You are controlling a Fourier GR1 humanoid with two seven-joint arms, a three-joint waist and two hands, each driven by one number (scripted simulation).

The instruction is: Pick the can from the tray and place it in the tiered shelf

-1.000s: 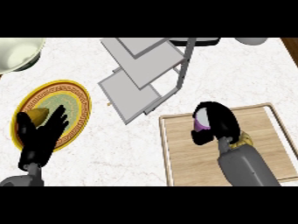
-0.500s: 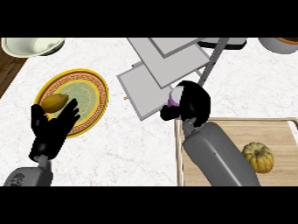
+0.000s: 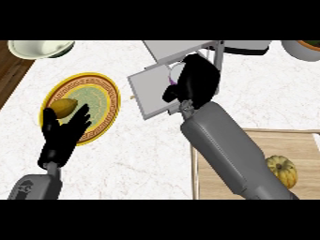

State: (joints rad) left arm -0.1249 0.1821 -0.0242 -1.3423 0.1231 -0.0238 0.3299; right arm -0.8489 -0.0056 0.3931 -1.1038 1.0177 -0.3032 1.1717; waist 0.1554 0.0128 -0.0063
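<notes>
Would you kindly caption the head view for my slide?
Right robot hand holds the can over the tiered shelf; left robot hand rests open.

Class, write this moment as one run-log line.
right hand: shut on can | over tiered shelf | left hand: open, resting by plate | tray: squash left

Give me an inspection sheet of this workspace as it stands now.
Surface: white marble counter, wood strip at left.
Job's things: can in right hand, over the shelf; tray lower right.
Clutter: squash on tray; plate bearing a yellow fruit; bowl top left; pot top right.
Hands: right curled round can; left hand open over plate's edge.
Cables: nothing seen.
Surroundings: nothing seen.
</notes>
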